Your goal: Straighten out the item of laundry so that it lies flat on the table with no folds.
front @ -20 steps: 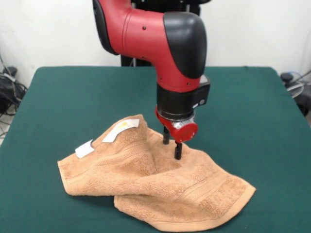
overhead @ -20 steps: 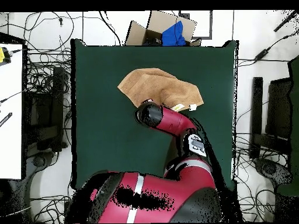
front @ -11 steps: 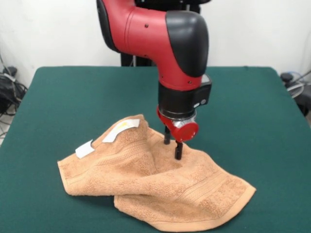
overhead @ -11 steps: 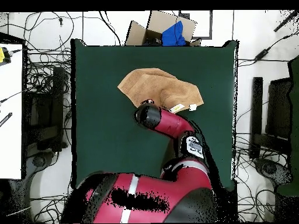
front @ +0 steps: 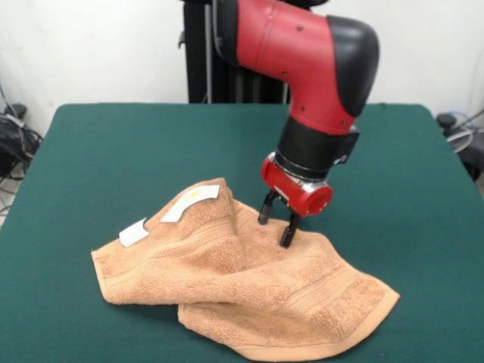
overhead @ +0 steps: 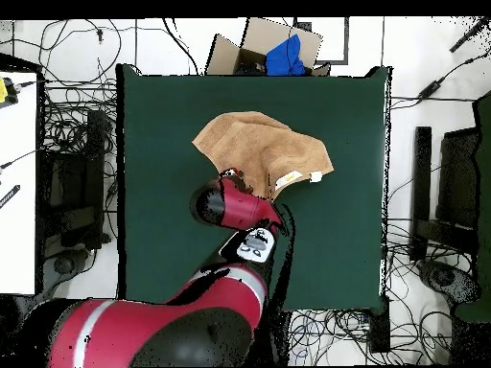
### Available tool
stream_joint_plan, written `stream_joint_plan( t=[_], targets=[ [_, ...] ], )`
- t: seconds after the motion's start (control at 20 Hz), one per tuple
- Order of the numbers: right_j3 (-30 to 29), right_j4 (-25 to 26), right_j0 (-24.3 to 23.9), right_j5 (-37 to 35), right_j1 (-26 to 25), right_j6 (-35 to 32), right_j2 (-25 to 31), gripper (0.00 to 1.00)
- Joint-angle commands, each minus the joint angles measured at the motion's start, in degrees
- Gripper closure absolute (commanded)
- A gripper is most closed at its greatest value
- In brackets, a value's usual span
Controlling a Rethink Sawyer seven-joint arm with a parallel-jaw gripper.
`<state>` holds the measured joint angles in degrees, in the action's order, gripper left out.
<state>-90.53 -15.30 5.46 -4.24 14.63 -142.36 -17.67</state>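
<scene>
Orange-tan terry towel (front: 242,291) lies folded on green bench (front: 106,151); parted jaws of gripper (front: 277,224), holding nothing, could pinch both layers.

Front camera close, oblique; overhead straight down, farther; both share table (front: 113,144) (overhead: 336,125).

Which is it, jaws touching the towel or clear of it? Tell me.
Touching. The front view shows the gripper with open jaws, their tips pressed into the towel near its raised fold, with no gap.

one towel (front: 242,291), two white tags (front: 134,232), one gripper (front: 277,227), one table (front: 113,144)
</scene>
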Motion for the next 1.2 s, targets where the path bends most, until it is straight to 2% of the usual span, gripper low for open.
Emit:
stream_joint_plan(
  t=[0.05, 0.35, 0.55, 0.8, 0.95, 1.2],
  targets=[
    [0.9, -2.4, 3.1, 4.1, -10.4, -9.3, 5.9, 0.00],
    [1.6, 3.1, -2.7, 2.0, -8.1, -1.9, 7.9, 0.00],
    [2.2, 4.9, -6.1, -0.1, -7.4, 0.1, 10.3, 0.00],
    [0.4, 7.1, -9.3, -1.5, -5.4, 0.4, 14.6, 0.00],
    [0.1, 7.3, -7.5, 0.3, -6.9, -1.7, 14.3, 0.00],
    [-3.3, 8.4, -9.4, 4.3, -7.7, -4.2, 19.0, 0.00]
  ],
)
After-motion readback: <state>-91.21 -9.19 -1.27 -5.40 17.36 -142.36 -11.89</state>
